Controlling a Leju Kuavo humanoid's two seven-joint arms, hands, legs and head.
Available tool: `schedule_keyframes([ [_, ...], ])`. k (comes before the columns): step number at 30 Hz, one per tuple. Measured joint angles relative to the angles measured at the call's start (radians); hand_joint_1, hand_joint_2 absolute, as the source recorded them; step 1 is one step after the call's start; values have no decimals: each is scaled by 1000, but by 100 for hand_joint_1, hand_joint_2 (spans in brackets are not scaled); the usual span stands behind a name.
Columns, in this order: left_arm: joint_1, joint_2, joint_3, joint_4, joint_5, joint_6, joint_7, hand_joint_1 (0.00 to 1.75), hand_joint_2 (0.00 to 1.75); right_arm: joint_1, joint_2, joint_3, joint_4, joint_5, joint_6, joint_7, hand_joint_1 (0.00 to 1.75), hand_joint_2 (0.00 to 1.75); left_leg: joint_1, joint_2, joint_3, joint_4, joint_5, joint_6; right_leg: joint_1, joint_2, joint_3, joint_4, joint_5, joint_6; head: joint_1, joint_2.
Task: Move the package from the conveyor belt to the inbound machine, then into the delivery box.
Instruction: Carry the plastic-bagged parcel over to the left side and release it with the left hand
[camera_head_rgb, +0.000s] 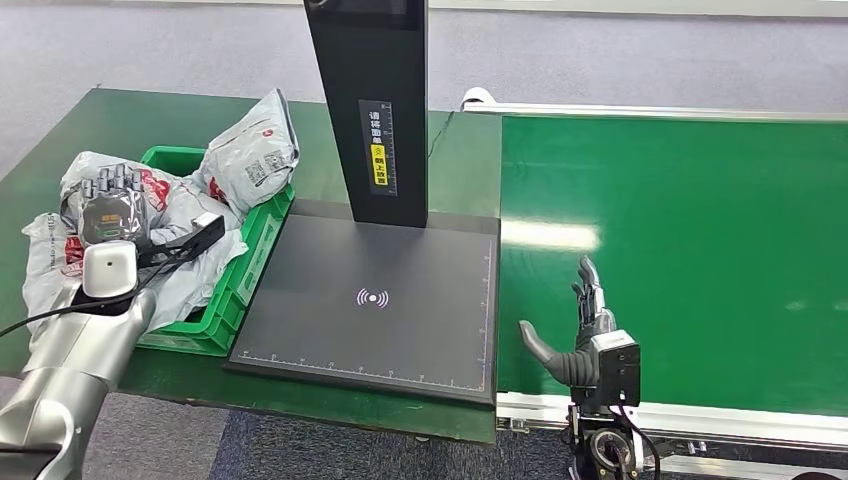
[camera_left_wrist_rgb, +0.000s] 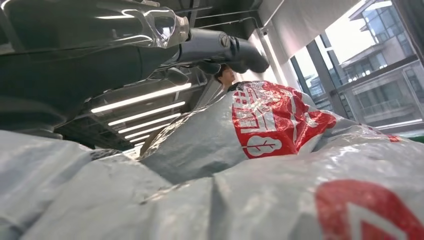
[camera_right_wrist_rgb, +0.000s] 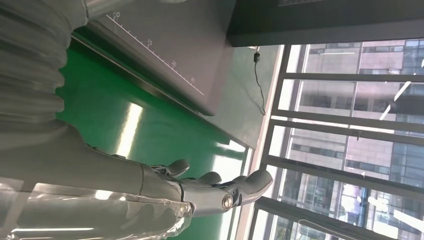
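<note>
From my seat the left hand (camera_head_rgb: 112, 205) lies on the packages (camera_head_rgb: 190, 210) heaped in the green delivery box (camera_head_rgb: 235, 285), far left — grip unclear. Right hand (camera_head_rgb: 585, 325) spread, empty, over the belt (camera_head_rgb: 700, 250).

- The black post (camera_head_rgb: 367, 100) ahead of me bears a yellow-and-white label (camera_head_rgb: 378, 147); its characters are too small to read.
- The scanner pad (camera_head_rgb: 370, 300) shows a white wireless sign (camera_head_rgb: 372, 297).
- Its ruler edge (camera_right_wrist_rgb: 155, 50) reads 10, 15, 20, 25.
- The grey packages (camera_left_wrist_rgb: 280, 125) carry red print I cannot read.
</note>
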Motion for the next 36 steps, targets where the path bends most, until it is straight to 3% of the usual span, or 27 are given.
schedule_keyframes([
  [10, 116, 30, 7, -172, 0, 30, 35, 0, 175, 20, 2, -4, -19, 3, -1, -2, 0, 175, 0, 0, -1, 0, 0, 0, 0, 0, -1, 0, 0, 0, 0, 0],
  [23, 183, 35, 11, -303, 0, 46, 7, 0, 175, 34, 5, -10, -54, 5, 8, -3, 0, 175, 0, 0, -2, 0, 0, 0, 0, 0, -2, 0, 0, 0, 0, 0],
  [26, 191, 16, 40, -324, 13, 122, -40, 0, 175, 41, 7, -14, -66, 7, 11, -3, 0, 175, 0, 0, -2, 0, 0, 0, 0, 0, -2, 0, 0, 0, 0, 0],
  [31, 221, -45, 121, -399, 100, 334, -161, 0, 175, 54, 10, -19, -88, 8, 13, -3, 0, 175, 0, 0, -2, 0, -1, 0, 0, 0, -2, 0, 0, 0, 0, 0],
  [36, 307, -121, 178, -541, 244, 555, -358, 0, 175, 58, 14, -20, -100, 8, 14, -3, 0, 175, 0, 0, -2, 0, -2, 0, 0, 0, -3, 0, -1, 0, 0, 0],
])
